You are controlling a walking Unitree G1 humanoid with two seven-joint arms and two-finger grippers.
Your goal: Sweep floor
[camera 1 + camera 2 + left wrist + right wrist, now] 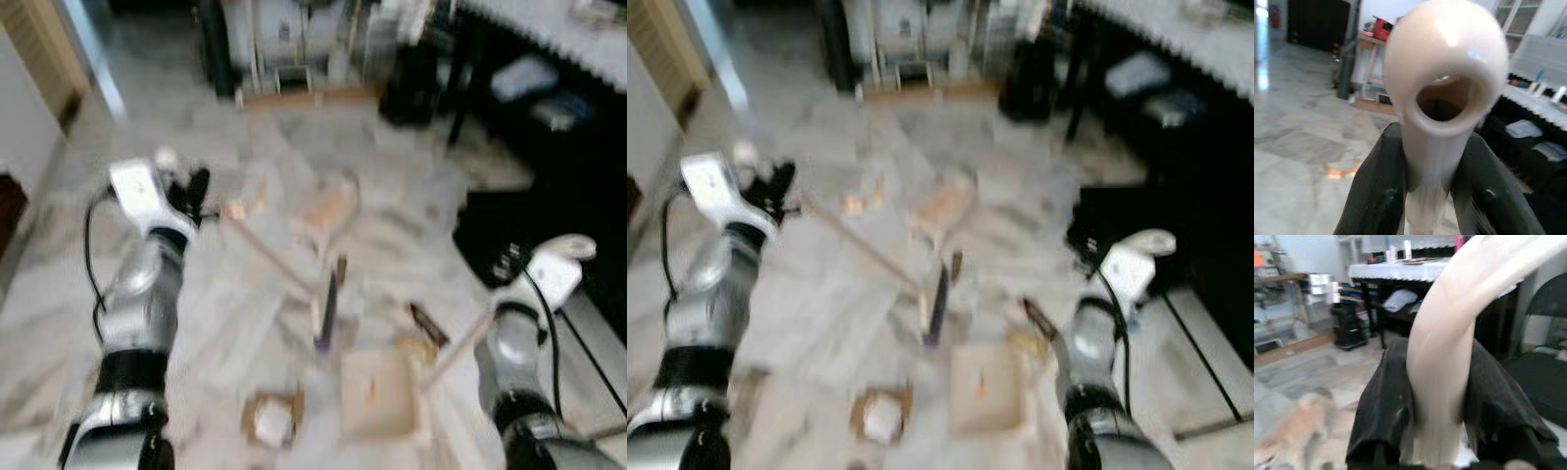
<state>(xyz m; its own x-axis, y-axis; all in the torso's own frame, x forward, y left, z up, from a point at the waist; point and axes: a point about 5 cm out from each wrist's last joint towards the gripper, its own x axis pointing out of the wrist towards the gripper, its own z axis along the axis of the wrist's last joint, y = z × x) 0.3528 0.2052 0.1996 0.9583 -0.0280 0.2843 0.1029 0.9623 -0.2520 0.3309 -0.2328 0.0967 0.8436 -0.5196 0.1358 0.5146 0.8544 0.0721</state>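
Note:
The picture is blurred. My left gripper (193, 189) is shut on the cream end of a broom handle (1444, 73), held out over the floor on the left. The stick (269, 257) slants down to a dark broom head (326, 311) on the marble floor. My right gripper (1440, 396) is shut on the cream handle (458, 350) of a beige dustpan (377, 394), which lies on the floor by the broom head. A small tan and white animal is on the floor. Scraps of litter lie around: a small piece (245, 206), a brown and white scrap (271, 418) and a dark one (427, 323).
A black table with a white cloth (549, 39) and dark things under it stand on the right. A black mat or bag (490, 235) lies near my right arm. Shelving and boxes (294, 49) line the back wall. A wooden door (44, 49) is at the left.

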